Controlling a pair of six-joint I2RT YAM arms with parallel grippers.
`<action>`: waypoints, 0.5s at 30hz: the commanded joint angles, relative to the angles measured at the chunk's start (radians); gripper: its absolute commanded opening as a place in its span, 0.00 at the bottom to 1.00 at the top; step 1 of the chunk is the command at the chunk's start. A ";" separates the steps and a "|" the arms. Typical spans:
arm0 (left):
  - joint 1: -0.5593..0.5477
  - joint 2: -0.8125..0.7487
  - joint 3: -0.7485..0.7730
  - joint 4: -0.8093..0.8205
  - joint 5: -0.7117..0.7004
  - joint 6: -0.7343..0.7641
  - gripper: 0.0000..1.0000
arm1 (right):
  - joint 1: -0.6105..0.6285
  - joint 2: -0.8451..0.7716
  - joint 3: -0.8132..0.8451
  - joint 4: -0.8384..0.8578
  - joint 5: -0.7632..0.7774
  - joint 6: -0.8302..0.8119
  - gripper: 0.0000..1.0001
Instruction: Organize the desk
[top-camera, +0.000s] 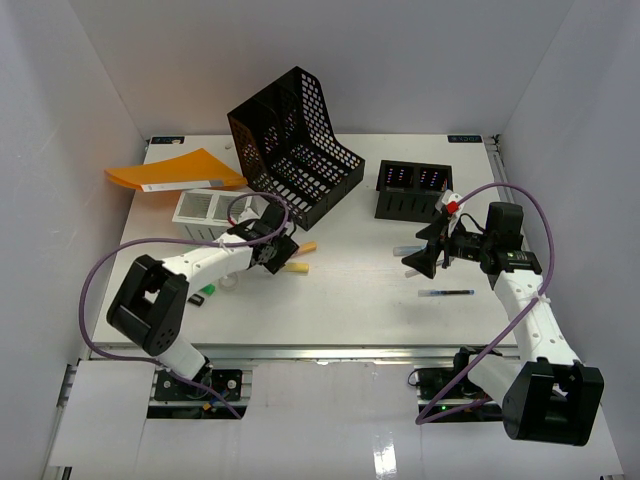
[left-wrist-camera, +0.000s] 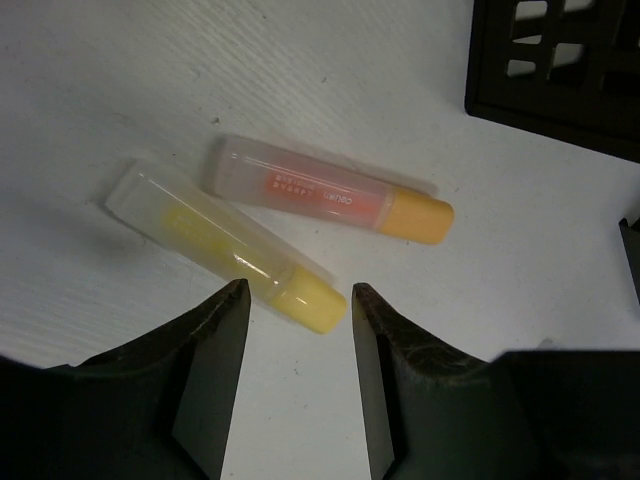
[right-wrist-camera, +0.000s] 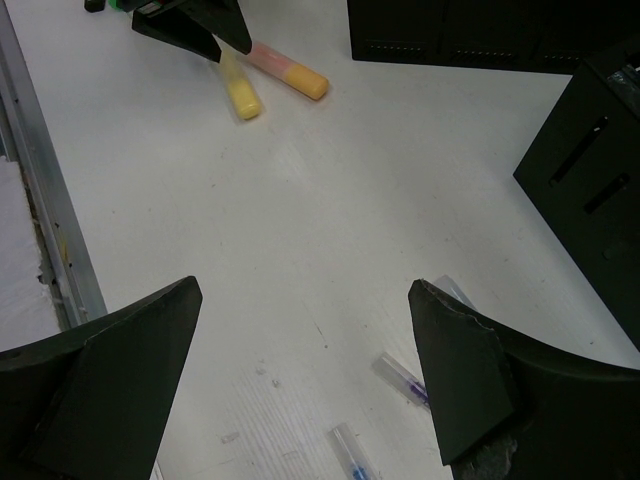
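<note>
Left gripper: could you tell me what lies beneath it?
Below the left gripper, on the white desk: a yellow-capped translucent highlighter, an orange-capped highlighter beside it. From above, the yellow one is mostly covered.

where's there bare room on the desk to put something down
Bare: the middle of the desk, between the yellow highlighter and the pen, and the front strip along the rail. Crowded: far left, where folder, tray, rack and left hand bunch.

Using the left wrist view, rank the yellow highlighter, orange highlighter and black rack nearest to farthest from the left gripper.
1. Yellow highlighter, right at the left gripper.
2. Orange highlighter, just beyond it.
3. Black rack, top right corner.
</note>
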 joint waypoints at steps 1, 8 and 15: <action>-0.006 0.009 0.049 -0.060 -0.037 -0.076 0.53 | 0.001 -0.012 -0.004 0.019 0.005 -0.010 0.91; -0.007 0.103 0.134 -0.171 -0.040 -0.082 0.51 | 0.001 -0.013 -0.004 0.020 0.017 -0.008 0.91; -0.008 0.161 0.181 -0.224 -0.034 -0.070 0.52 | 0.001 -0.012 -0.004 0.019 0.023 -0.008 0.91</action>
